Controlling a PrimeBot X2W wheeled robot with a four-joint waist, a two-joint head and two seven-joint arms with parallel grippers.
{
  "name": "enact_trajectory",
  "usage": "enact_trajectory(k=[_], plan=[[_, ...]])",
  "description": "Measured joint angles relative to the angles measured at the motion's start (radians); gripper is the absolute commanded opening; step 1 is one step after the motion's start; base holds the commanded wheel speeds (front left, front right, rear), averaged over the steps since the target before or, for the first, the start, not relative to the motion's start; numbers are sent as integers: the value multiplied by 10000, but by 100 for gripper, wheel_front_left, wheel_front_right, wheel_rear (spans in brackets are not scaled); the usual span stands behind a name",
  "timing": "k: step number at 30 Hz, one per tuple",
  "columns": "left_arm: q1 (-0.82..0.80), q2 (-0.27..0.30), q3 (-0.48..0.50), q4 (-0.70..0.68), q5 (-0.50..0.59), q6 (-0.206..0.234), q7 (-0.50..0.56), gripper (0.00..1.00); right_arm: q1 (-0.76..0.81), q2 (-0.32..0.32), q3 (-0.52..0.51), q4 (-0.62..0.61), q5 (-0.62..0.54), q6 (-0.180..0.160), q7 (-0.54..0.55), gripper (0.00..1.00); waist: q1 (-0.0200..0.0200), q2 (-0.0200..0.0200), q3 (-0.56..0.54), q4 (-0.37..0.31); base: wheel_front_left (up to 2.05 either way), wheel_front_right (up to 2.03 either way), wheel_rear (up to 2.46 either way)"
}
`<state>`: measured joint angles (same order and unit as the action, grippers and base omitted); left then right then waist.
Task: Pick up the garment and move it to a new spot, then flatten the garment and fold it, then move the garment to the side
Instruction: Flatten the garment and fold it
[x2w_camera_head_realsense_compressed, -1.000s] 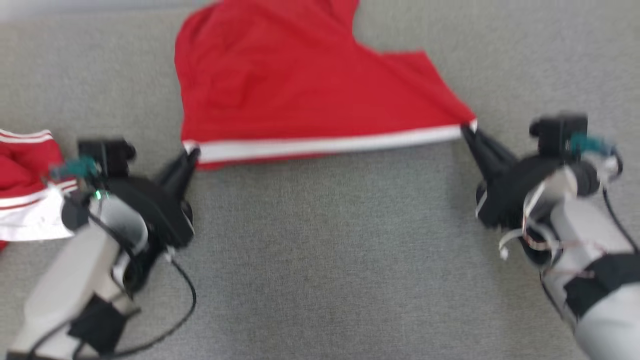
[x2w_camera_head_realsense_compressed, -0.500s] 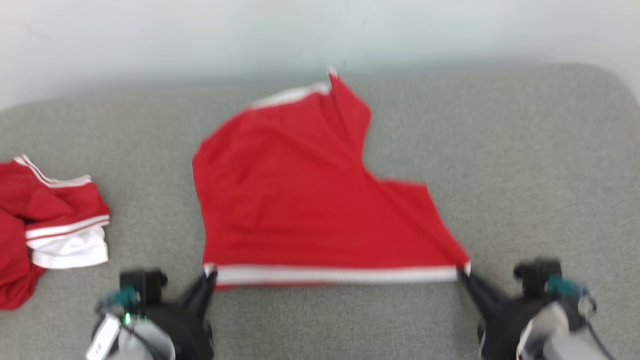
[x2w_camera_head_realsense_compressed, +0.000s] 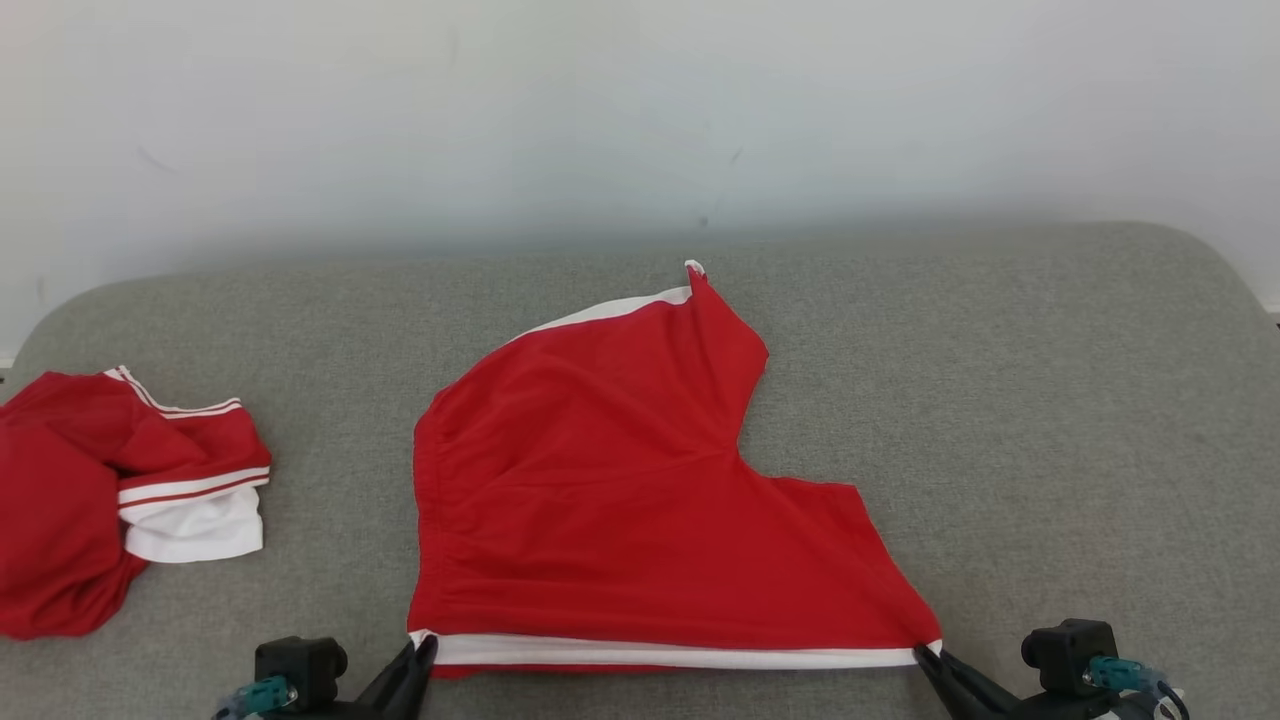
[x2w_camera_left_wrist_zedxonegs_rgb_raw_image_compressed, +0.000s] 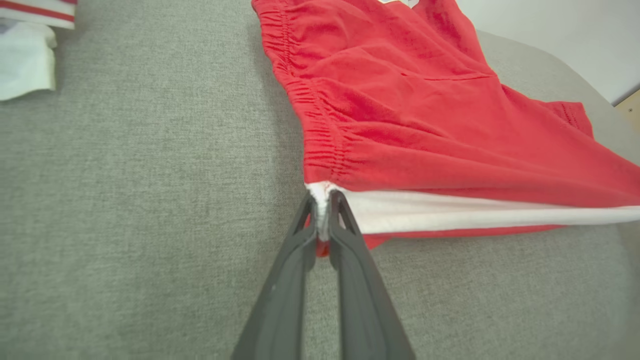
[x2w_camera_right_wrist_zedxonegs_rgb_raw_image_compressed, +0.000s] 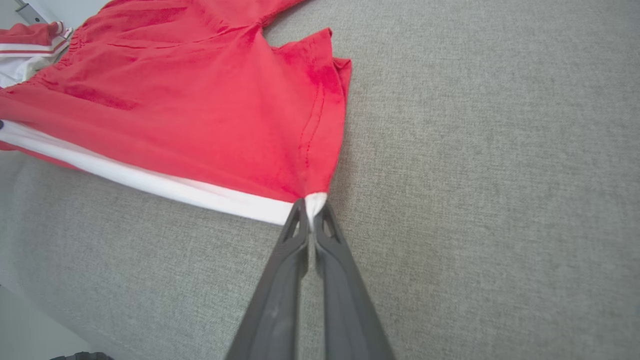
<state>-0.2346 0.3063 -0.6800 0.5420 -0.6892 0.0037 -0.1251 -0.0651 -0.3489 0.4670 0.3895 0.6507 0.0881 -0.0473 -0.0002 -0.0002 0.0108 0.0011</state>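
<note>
Pinched tight between fingers (x2w_camera_left_wrist_zedxonegs_rgb_raw_image_compressed: 297, 245) of left gripper (x2w_camera_left_wrist_zedxonegs_rgb_raw_image_compressed: 323, 197), lower left of head frame: one corner of white band (x2w_camera_head_realsense_compressed: 680, 655) on red garment (x2w_camera_head_realsense_compressed: 620, 520). Pinched likewise between closed fingers of right gripper (x2w_camera_right_wrist_zedxonegs_rgb_raw_image_compressed: 310, 205), lower right of head frame: opposite corner of same band, taut between the two. Spread mostly flat at centre of grey cushion (x2w_camera_head_realsense_compressed: 1000, 400), one pointed flap toward upper centre. Bunched at left edge, well apart: second red-and-white garment (x2w_camera_head_realsense_compressed: 90, 500). Along top: pale wall (x2w_camera_head_realsense_compressed: 640, 100).

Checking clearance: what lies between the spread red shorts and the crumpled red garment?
Bare grey surface separates the shorts from the crumpled garment, in the head view.
</note>
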Motion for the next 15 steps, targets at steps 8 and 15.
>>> enact_trajectory(k=[8, 15], plan=[[53, 42, -38, -274, 36, 230, 25, 0, -6, -100, -27, -439, 0, -286, 313, 0, 2, 0, 217, 84, 0, 0, 0], [45, 54, -54, -470, 36, 313, 136, 0, -9, -157, -86, -740, 0, -529, 577, 0, 3, 1, 440, 67, 0, 0, 0]])
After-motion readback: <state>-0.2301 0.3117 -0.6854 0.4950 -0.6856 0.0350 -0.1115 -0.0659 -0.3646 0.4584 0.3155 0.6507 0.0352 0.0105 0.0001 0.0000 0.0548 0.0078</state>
